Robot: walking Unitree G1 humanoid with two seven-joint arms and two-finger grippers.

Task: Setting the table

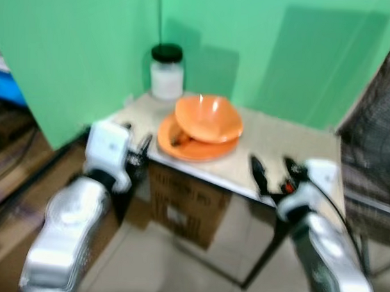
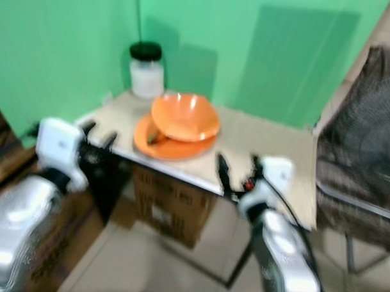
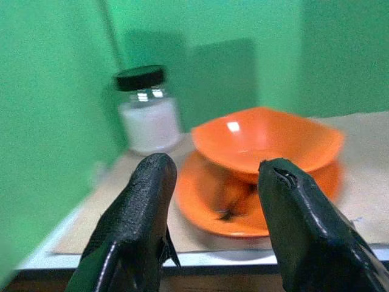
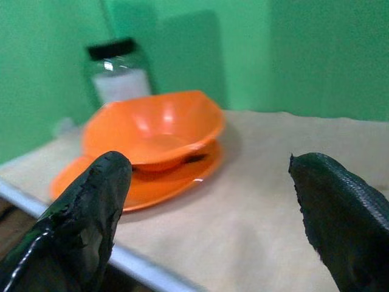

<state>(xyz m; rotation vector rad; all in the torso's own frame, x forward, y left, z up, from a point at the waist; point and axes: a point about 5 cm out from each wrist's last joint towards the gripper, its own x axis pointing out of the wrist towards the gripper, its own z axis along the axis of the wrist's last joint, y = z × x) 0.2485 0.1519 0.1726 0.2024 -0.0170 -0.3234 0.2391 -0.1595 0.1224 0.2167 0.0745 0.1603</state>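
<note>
The table is standing in a green-walled corner with an orange bowl sitting tilted on an orange plate near its front edge, a black-lidded jar waiting just behind them, and both arms are reaching in from the front, the left tool spread at the table's left front corner and the right tool spread wide over the front edge, neither touching anything. To do this well, I judge the bowl should be lifted off first by its rim and kept level, since something small and dark is lying on the plate under it. Open tabletop is lying to the right of the stack, while the walls and jar are crowding the back and left, a cardboard box is sitting beneath, and a dark mesh chair is hemming the right side.
</note>
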